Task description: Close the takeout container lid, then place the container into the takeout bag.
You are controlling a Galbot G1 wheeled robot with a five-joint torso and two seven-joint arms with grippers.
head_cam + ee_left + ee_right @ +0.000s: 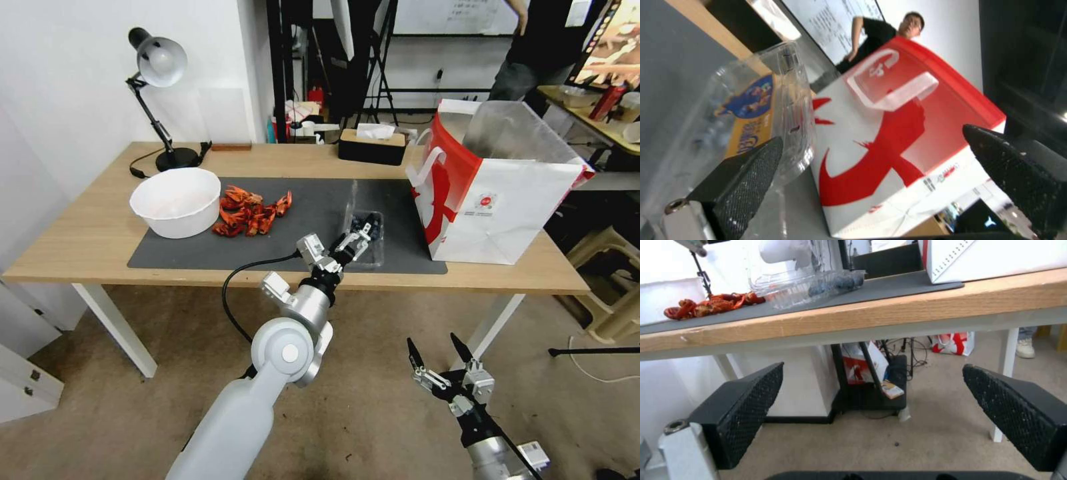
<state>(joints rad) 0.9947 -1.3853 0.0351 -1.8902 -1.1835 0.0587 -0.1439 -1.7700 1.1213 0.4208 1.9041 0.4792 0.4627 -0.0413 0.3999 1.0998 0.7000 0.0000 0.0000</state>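
The takeout container (368,230) lies on the dark mat just left of the takeout bag (507,207), with dark blueberries in its lower half. Its clear lid (353,199) stands up, open. My left gripper (357,240) is open at the container's near edge. In the left wrist view the labelled lid (751,116) is right beside one finger (746,176); I cannot tell if they touch. The bag's red side (907,133) stands behind my left gripper (871,133). My right gripper (437,357) hangs open below table height, over the floor. From there the container (818,283) shows on the table edge.
A white bowl (175,200) and a pile of red crayfish (250,212) sit on the mat (280,233) to the left. A desk lamp (157,67) and a tissue box (373,143) stand at the back. The bag's mouth is open, silvery inside.
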